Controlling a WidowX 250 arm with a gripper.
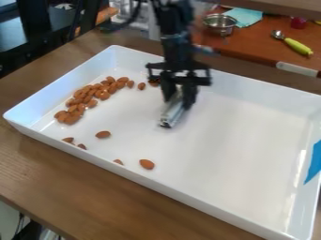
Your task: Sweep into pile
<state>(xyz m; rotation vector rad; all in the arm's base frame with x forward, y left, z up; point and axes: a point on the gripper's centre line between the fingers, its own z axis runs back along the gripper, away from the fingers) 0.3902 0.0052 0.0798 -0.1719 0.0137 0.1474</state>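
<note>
The black gripper (pixel 179 97) hangs over the upper middle of the white tray (pixel 232 154), shut on a pale, bar-like tool (pixel 171 113). The tool slants down toward the tray floor, its lower end toward the camera. Many almonds (pixel 94 93) lie in a curved band along the tray's left side, up toward the back wall. One almond (pixel 141 86) sits just right of the band. Nearer the front wall are scattered a few more, among them one almond (pixel 103 134) at left and another almond (pixel 147 164) farther right.
High walls ring the tray, which stands on a brown wooden table (pixel 94 187). Blue tape (pixel 315 161) marks its right wall. Behind it, an orange-brown counter (pixel 251 47) bears a metal bowl (pixel 220 24), a teal cloth (pixel 244 16) and a green-handled scoop (pixel 297 46).
</note>
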